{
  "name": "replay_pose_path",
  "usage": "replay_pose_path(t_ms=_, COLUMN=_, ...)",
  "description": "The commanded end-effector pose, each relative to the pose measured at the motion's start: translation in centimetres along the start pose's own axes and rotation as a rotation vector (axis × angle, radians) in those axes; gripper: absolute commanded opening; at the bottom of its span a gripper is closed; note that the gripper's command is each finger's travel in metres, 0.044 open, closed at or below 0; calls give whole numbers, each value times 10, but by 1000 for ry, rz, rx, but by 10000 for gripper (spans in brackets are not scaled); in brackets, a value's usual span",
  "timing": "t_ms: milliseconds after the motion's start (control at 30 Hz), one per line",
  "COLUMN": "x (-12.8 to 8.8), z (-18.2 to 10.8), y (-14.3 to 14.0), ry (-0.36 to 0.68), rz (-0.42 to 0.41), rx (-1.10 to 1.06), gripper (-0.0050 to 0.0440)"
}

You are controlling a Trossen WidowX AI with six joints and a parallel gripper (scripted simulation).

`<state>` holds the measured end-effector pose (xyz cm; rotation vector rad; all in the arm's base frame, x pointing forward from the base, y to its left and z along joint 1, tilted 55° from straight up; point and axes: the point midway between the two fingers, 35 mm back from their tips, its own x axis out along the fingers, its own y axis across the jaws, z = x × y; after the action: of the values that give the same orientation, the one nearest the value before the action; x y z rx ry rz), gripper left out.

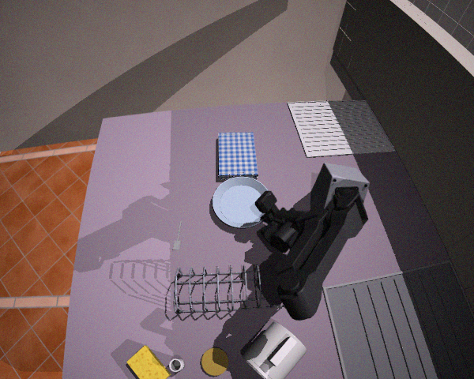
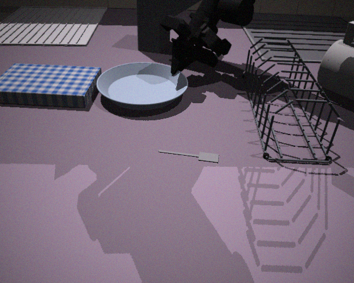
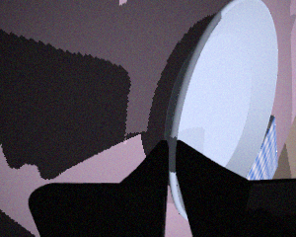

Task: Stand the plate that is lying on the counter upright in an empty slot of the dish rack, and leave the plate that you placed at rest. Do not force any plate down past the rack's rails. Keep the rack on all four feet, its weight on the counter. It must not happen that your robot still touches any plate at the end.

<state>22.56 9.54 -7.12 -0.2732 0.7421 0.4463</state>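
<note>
Plate (image 1: 236,201): pale blue-white, round, shallow, with a raised sloping rim and a flat lighter centre. It lies face up on the lilac counter (image 1: 126,171), at about 12 o'clock from the dish rack (image 1: 216,291) and well apart from it. A blue-checked box (image 1: 237,153) sits at the plate's 12 o'clock, just beside its rim.

Gripper (image 1: 263,202): at the plate's 3 o'clock edge. In the wrist view the two dark fingers are pressed nearly together, with the plate's rim (image 3: 172,168) running into the thin gap between them, one finger outside the rim, one inside. Gripper is pinching the plate's rim.

In the exterior view the plate (image 2: 142,85) casts a dark shadow under its near side; whether that edge is off the counter cannot be told.

Dish rack: wire, no plate in any slot, standing on the counter. A small flat spatula-like tool (image 2: 190,155) lies on the counter between plate and rack, touching neither.
</note>
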Motion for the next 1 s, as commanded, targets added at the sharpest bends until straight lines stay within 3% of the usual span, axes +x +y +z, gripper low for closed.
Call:
replay_pose_path(t_ms=0, x=0, z=1, y=0, ry=-1, rz=13, rx=-3, gripper=0)
replay_pose_path(t_ms=967, x=-9, z=-2, y=-20, ry=8, rz=135, rx=-3, gripper=0)
